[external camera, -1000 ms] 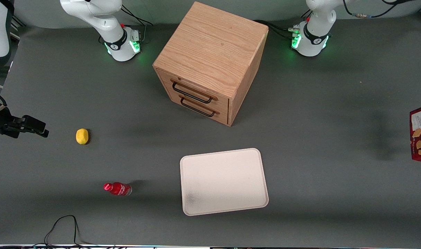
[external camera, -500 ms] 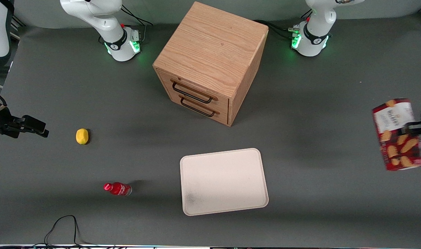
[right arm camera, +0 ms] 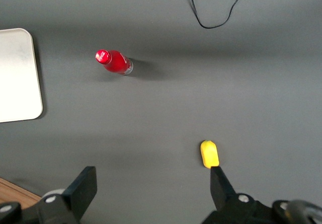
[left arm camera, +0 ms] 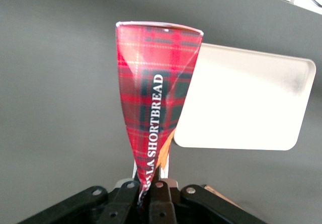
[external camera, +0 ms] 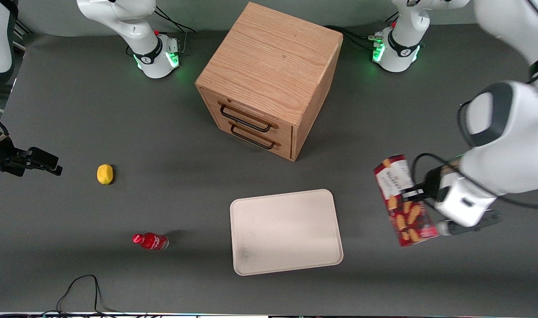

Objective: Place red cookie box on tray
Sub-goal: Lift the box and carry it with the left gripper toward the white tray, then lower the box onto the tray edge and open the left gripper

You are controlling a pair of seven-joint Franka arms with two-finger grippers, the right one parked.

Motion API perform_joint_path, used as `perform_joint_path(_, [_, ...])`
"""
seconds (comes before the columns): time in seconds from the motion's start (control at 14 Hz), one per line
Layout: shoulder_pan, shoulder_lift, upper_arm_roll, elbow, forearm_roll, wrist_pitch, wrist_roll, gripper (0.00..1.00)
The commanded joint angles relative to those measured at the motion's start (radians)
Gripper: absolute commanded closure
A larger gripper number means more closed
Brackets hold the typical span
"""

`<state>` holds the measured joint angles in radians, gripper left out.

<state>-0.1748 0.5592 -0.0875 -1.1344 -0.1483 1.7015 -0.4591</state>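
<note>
Gripper (external camera: 414,193) clamped on red cookie box (external camera: 404,199), carried in the air at about 3 o'clock from the tray (external camera: 286,231), near but not over it. Fingers (left arm camera: 160,204) pinch the carton's narrow end. Judged light, stiff cardboard, crushable with fragile shortbread inside; smooth print may slip. Mid-body hold on the narrow sides looks safest. Wooden drawer cabinet (external camera: 269,79) at tray's 12 o'clock.
</note>
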Motion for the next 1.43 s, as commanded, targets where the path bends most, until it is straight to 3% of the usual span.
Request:
perform_joint_path(0.0, [-0.072,0.122,0.009,0.081,0.03,0.047,-0.074,1.0])
perform_joint_path(0.5, [-0.178,0.315,0.009,0.071,0.122,0.26,-0.142,1.0])
perform_joint_path(1.0, [-0.206,0.381,0.011,0.048,0.128,0.374,-0.19,1.0])
perform_joint_path(1.07, [-0.206,0.381,0.011,0.035,0.128,0.388,-0.188,0.96])
perform_joint_path(1.14, [-0.206,0.38,0.012,0.007,0.14,0.426,-0.176,0.01])
perform_joint_path(1.21, [-0.212,0.377,0.011,-0.014,0.182,0.469,-0.177,0.0])
perform_joint_path(1.36, [-0.213,0.37,0.011,-0.018,0.196,0.492,-0.184,0.0])
